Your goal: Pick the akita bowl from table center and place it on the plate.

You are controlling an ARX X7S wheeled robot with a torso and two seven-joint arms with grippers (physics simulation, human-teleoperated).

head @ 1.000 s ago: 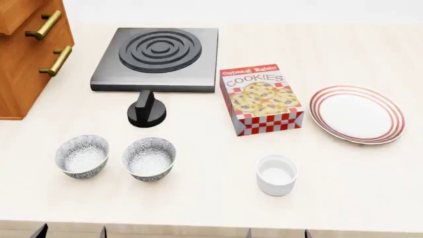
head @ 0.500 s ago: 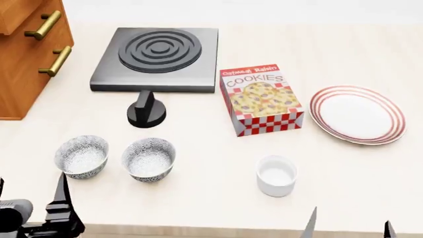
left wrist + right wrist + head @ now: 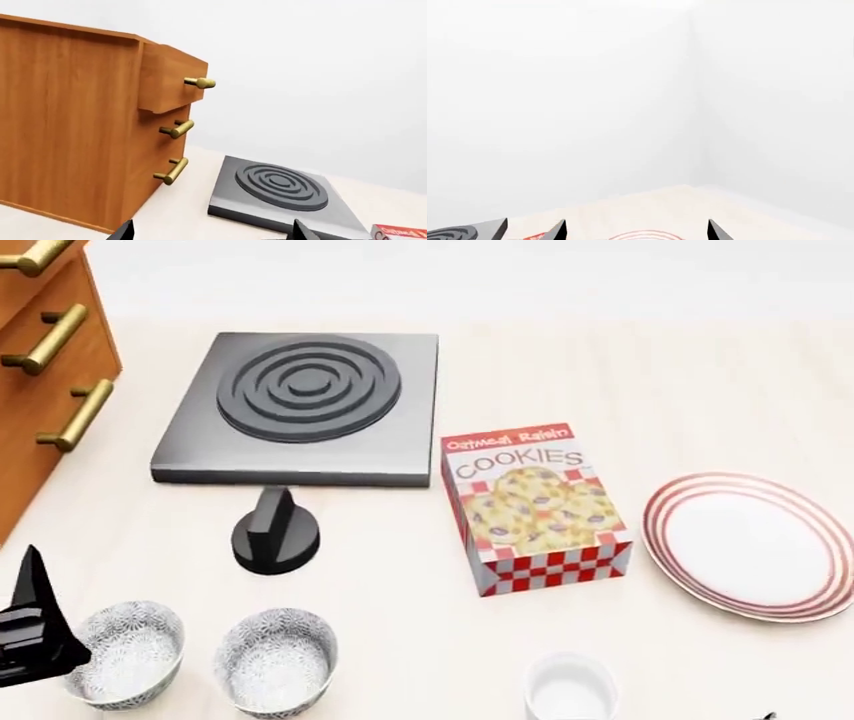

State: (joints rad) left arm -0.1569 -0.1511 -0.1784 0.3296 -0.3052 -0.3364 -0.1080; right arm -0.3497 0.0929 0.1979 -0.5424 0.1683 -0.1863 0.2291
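Mix-ups worry me most: two identical patterned bowls sit just right of my left pincer, and the spare bowl lies nearest it, while the akita bowl is one further right. Its tips stand wide apart, empty. Grabbing the near one fails the task. Further right, the cookie box and white cup flank the route to the plate, so I judge lifting high safest. My right pincer spreads wide, empty.
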